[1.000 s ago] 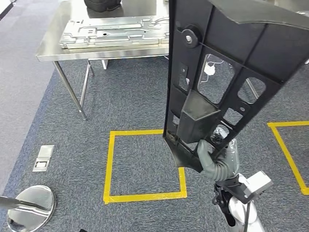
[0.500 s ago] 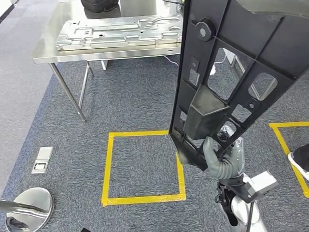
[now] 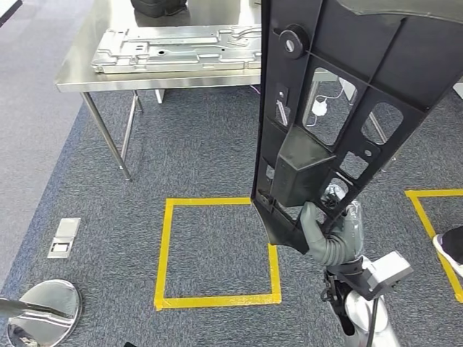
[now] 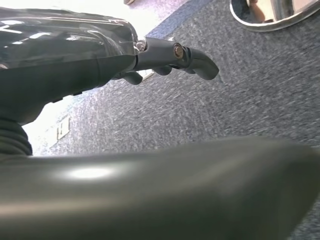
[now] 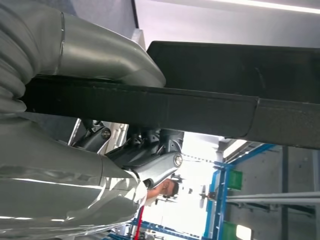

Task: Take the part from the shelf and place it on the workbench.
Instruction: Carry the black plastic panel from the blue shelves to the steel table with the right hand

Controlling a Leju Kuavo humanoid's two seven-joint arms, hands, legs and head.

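One black part [image 3: 349, 108], a large ribbed plastic panel with several cut-out windows and a round knob near its upper edge, stands upright in the air in front of the counter [image 3: 71, 76], well clear of it. The right robot hand [image 3: 328, 235] holds the part at its lower end, the grey thumb wrapped over the rim beside a boxy block on the panel; in the right wrist view the thumb [image 5: 102, 55] lies across the panel's edge [image 5: 151, 107] with the dark fingers [image 5: 151, 165] on the other side. The left robot hand [image 4: 113, 55] shows above the carpet with its dark fingers [image 4: 181, 55] stretched out and nothing between them. On the counter lies one flat silver metal plate [image 3: 174, 49] with stamped ribs and holes, and behind it the edge of a black bag [image 3: 155, 6]. No writing can be read on any of these. On the carpet below the counter are one full yellow tape square [image 3: 163, 249] and part of a second square [image 3: 434, 217] to its right, where the tip of a person's shoe [image 3: 451, 246] rests. Left of the first square sit one floor socket plate [image 3: 65, 237] and one round chrome base [image 3: 43, 311].
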